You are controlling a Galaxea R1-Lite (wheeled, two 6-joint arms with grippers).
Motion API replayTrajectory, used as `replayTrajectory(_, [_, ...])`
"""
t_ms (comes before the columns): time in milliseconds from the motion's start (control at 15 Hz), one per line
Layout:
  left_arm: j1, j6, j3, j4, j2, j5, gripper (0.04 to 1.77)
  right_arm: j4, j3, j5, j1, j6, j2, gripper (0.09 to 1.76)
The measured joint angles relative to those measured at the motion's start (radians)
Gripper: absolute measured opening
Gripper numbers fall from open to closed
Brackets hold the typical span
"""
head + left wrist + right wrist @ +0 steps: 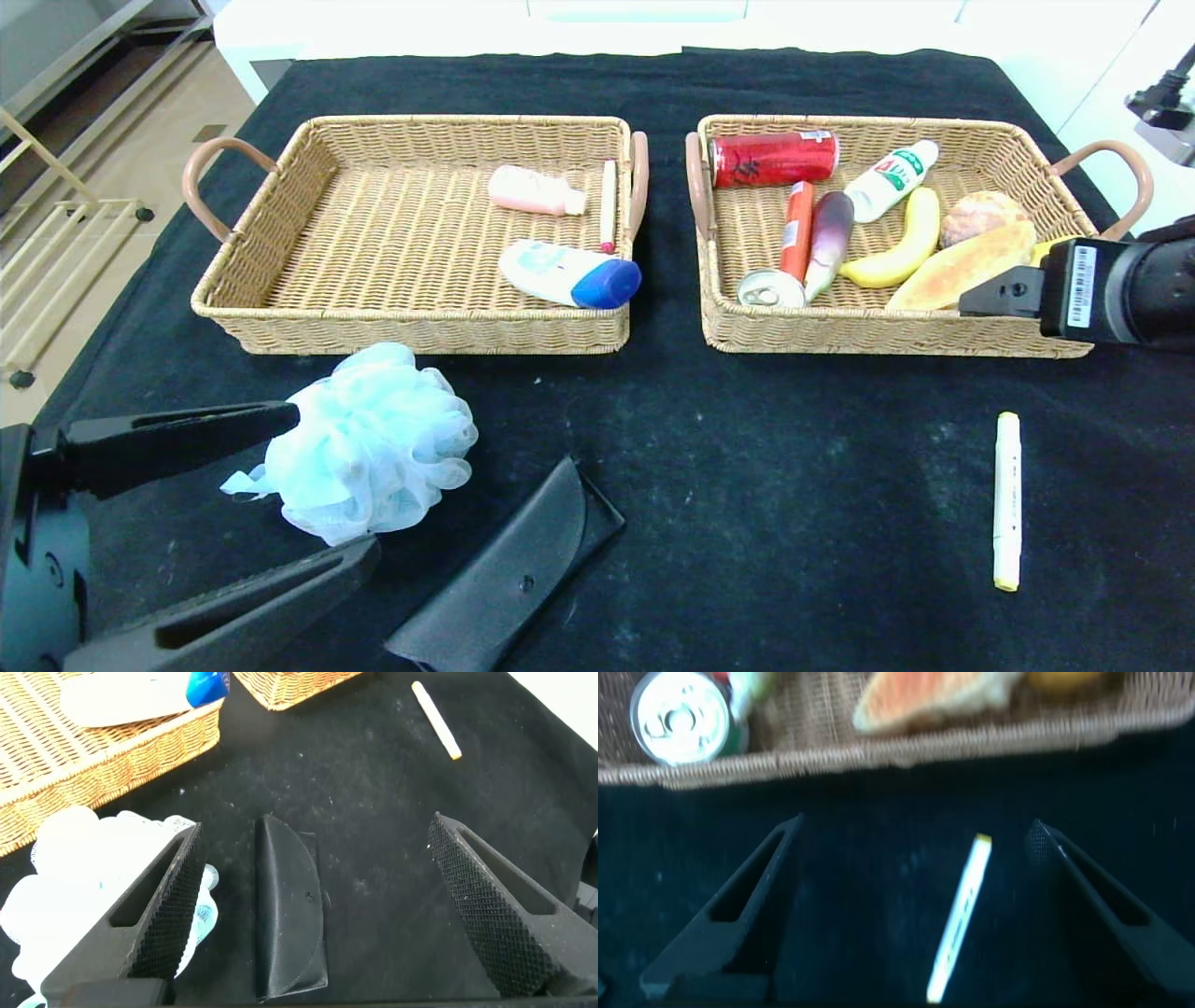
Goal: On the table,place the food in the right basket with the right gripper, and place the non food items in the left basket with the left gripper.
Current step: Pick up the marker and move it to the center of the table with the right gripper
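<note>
The left pincer (322, 485) is gaping wide and gripping nothing, hovering low over the tabletop (747, 485) with the black glasses case lying between its fingers — the pale blue bath pouf under and beside its outer one — in front of the left basket (280, 308).

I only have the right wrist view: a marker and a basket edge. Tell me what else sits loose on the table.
Observer: A pale blue bath pouf lies in front of the left basket, outside it.
Operator: Report the left gripper.
Observer: The left gripper is open, above the pouf and its neighbour.
Operator: Name that neighbour.
Observer: A black glasses case, lying flat right beside the pouf.
</note>
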Motion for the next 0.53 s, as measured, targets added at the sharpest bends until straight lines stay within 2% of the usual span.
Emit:
replayTrajectory(267, [-0.001,0.000,0.000,0.000,-0.001,0.000,1.72,0.071,0.049,0.016,-0.005,0.087,-0.053,1.70])
replayTrajectory(533, [-0.001,0.000,0.000,0.000,-0.003,0.000,1.72,0.071,0.159,0.137,-0.046,0.157,-0.085,1.70])
